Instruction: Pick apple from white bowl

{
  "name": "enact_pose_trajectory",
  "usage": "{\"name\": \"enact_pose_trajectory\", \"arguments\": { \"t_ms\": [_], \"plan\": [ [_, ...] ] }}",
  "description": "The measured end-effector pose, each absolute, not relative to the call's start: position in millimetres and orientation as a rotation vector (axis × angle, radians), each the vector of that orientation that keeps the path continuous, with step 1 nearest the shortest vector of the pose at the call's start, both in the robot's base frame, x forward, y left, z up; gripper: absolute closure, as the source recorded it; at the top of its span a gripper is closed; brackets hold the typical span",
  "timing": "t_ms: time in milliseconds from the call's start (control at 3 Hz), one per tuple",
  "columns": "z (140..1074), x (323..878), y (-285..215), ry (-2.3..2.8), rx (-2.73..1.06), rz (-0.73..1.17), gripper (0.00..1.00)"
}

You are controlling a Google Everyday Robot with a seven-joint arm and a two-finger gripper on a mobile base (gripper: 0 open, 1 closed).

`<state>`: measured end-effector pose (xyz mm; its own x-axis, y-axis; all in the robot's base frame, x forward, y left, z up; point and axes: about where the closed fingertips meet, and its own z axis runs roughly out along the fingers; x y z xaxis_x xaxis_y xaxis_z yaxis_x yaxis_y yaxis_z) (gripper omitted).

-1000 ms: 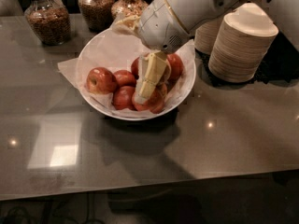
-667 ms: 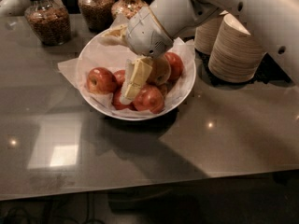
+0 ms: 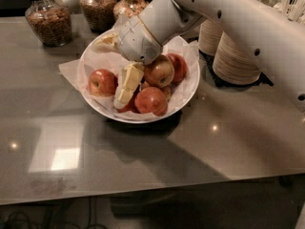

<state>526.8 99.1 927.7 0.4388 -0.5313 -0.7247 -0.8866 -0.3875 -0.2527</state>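
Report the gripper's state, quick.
Gripper: down in the white bowl among red apples; open.

A glossy grey-brown stone worktop (image 3: 157, 166) carries a large round shallow white bowl (image 3: 187, 100) lined with crinkled white paper, standing left of centre towards the back. Along the far edge stand a glass jar of brown grains (image 3: 47, 22), a second glass jar (image 3: 97, 9) and a third glass jar (image 3: 129, 5). To the right of the bowl, two stacks of tan paper bowls (image 3: 236, 58) stand on a dark mat (image 3: 240, 83). The end effector (image 3: 124, 95) hangs inside the white bowl.
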Motion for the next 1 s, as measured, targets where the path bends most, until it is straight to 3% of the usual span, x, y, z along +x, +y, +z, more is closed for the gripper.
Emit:
{"name": "enact_pose_trajectory", "arguments": {
  "t_ms": [1000],
  "plan": [
    [911.5,543.5,107.7,1.185,-2.099,0.771,0.17]
  ]
}}
